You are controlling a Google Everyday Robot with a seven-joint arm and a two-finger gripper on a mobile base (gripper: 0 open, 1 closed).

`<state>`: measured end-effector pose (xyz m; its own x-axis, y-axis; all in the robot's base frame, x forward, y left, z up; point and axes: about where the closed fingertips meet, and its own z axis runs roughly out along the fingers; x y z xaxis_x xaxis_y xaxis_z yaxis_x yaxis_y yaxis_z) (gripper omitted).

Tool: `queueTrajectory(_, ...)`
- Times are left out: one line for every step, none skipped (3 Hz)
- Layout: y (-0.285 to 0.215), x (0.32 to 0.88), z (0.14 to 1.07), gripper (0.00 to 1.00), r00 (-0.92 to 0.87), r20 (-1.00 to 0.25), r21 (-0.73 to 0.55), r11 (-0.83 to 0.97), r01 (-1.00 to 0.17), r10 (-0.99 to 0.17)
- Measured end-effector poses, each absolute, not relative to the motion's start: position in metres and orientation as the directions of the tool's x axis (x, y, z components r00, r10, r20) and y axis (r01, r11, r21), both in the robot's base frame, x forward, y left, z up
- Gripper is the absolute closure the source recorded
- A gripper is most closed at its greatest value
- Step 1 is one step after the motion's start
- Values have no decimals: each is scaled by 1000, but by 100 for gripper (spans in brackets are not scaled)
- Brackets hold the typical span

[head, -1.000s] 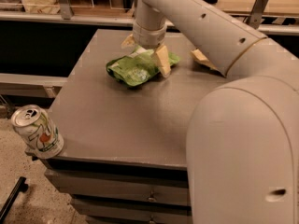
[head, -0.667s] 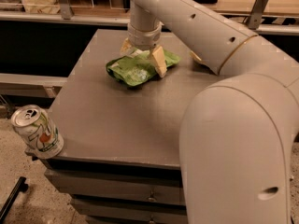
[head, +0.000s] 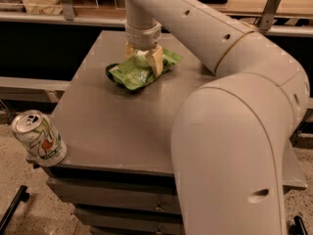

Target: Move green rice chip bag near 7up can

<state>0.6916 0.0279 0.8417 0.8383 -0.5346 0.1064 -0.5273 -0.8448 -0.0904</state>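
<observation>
The green rice chip bag lies on the far middle of the grey table. My gripper comes down from above onto the bag. Its pale fingers stand on either side of the bag's middle and pinch it. The bag's right end shows past the fingers. The 7up can stands upright at the table's front left corner, well apart from the bag and the gripper.
My big white arm covers the right half of the table. Drawers sit under the tabletop. A dark counter and shelf rails run behind the table. Speckled floor lies to the left.
The gripper has shifted a little left over the bag and closed in on its middle. The bag's right end now shows beyond the fingers. The can has not moved.
</observation>
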Motion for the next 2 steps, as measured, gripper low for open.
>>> queueTrajectory(27,691,854,87,833,64,-115,-833,-541,-550)
queueTrajectory(22,689,874,100,817,11,-168,-807,-567,-576)
